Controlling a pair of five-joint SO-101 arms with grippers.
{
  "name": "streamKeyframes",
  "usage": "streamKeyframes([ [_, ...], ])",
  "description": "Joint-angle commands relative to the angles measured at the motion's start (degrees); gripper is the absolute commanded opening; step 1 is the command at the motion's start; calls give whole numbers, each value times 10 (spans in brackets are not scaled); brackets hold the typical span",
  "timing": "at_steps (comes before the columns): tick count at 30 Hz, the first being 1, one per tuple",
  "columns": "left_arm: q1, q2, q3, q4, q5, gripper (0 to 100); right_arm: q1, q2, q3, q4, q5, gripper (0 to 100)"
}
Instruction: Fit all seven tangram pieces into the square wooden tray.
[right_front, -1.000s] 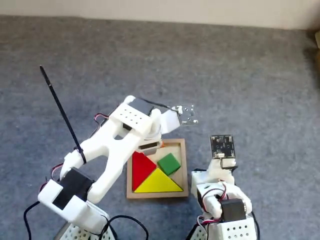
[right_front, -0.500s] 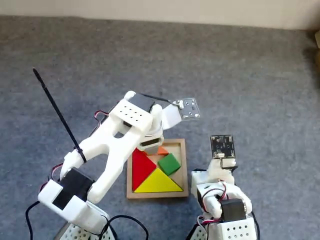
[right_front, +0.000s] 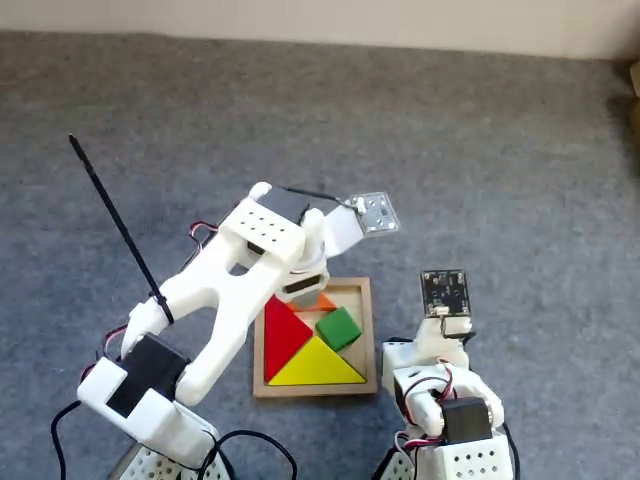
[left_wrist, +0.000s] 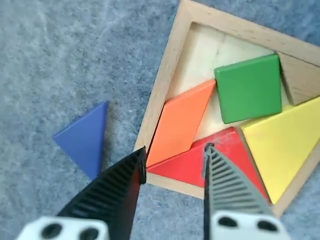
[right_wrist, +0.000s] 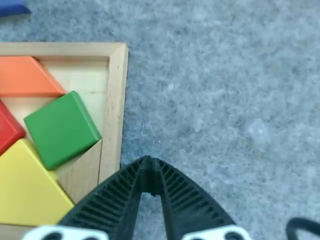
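Observation:
The square wooden tray (right_front: 316, 390) lies in front of the two arms. It holds a red triangle (left_wrist: 210, 162), a yellow triangle (left_wrist: 282, 147), a green square (left_wrist: 249, 87), an orange parallelogram (left_wrist: 180, 122) and a wood-coloured triangle (left_wrist: 300, 80). A blue triangle (left_wrist: 85, 137) lies on the carpet just outside the tray's rim (left_wrist: 152, 102). My left gripper (left_wrist: 175, 152) hangs open above the tray's edge, over the near ends of the orange and red pieces, with nothing between its fingers. My right gripper (right_wrist: 150, 165) is shut and empty over carpet beside the tray's wall (right_wrist: 114, 105).
Grey carpet runs all around the tray. The left arm (right_front: 240, 290) covers the tray's far-left corner in the high view. The right arm (right_front: 440, 400) is folded near its base. A thin black rod (right_front: 115, 220) sticks up from the left arm.
The left arm's wrist has stayed about where it was over the tray. The orange parallelogram now shows in the tray's far edge. The right arm has stayed still.

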Motion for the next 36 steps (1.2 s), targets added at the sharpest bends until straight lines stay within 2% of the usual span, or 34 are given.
streamKeyframes([
  [1,3,-4,-29,-30,76,182,9,-10,78,3,9,5],
  [7,24,-4,-26,-41,202,186,11,-10,78,3,9,5],
  [10,27,-3,-25,-41,253,186,52,-10,78,-1,9,5],
  [13,28,-2,-15,-42,255,186,77,-10,78,-22,8,5],
  [20,38,-3,73,-116,255,186,79,-10,78,-23,6,5],
  [29,128,-4,109,-115,255,185,80,-10,78,-23,6,5],
  [36,129,-10,104,-107,255,183,80,-10,78,-23,6,5],
])
